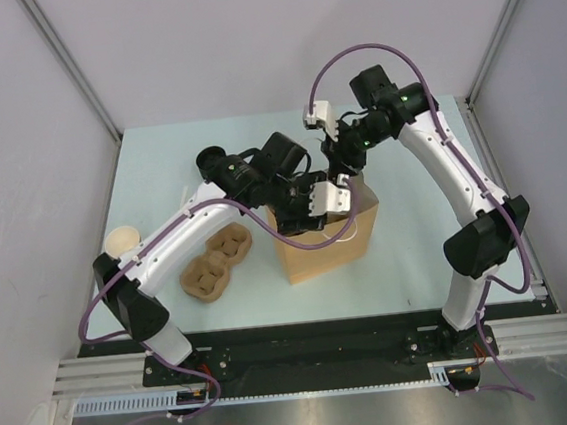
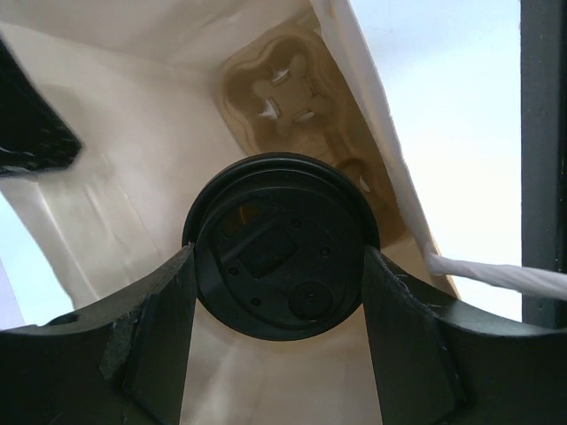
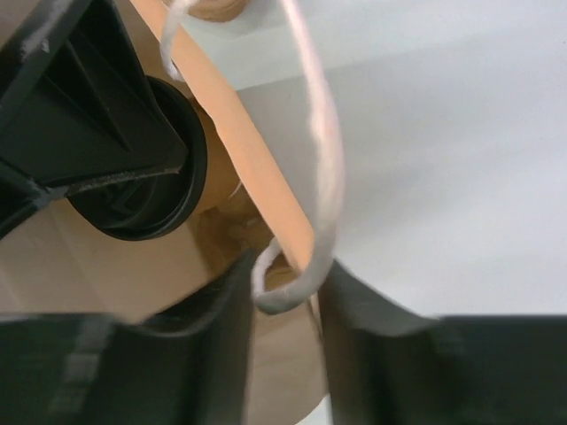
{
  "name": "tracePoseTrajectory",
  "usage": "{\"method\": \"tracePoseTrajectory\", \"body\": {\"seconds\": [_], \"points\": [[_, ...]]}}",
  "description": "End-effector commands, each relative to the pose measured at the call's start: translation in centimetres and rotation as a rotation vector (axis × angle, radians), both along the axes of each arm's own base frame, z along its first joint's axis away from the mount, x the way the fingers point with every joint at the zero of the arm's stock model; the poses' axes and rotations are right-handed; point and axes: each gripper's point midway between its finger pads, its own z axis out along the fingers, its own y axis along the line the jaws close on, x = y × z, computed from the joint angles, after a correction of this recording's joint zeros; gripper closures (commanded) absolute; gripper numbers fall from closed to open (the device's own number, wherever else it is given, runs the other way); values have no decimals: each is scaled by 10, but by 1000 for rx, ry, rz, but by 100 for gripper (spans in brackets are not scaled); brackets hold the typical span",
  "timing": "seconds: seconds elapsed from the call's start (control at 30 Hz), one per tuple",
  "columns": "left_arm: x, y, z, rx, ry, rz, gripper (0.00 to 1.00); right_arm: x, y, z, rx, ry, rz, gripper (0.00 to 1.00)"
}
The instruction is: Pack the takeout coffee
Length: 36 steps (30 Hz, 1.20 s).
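The small brown paper cup with a round black plastic lid [image 2: 276, 266] is clasped between the left gripper [image 2: 276, 305] fingers [image 2: 155, 328] inside the brown paper bag [image 1: 358, 233] — the bag's rim and white twine handle [image 3: 306, 221] are pinched between the right gripper [image 3: 285, 305] fingers.

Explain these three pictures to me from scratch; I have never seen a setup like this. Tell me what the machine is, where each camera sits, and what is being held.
Two white robot arms are bolted at the near edge of a table. The overhead view looks down on both. The other two views come from small cameras on each wrist, so each shows its own dark fingers.

On the table stand a brown paper bag, a molded pulp cup carrier beside it, and a lidless tan cup at the left edge.

The left gripper grips the takeout coffee by its black lid, inside the bag above another carrier. The right gripper pinches the bag's rim and white string handle, holding the bag open.
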Motion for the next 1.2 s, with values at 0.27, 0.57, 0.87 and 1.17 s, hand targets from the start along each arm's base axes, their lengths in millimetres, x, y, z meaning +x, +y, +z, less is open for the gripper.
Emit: {"method": "tracePoseTrajectory", "body": {"seconds": [0.27, 0.57, 0.87, 1.17], "points": [[11, 12, 13, -47, -72, 70, 77, 11, -2, 52, 101, -129, -112, 100], [8, 25, -12, -67, -99, 138, 77, -32, 2, 67, 191, -286, -187, 100], [-3, 40, -46, -105, -237, 150, 76, -56, 5, 52, 194, -327, -234, 100], [-8, 41, -57, -176, -307, 193, 76, -77, 16, 53, 190, -404, -223, 100]]}}
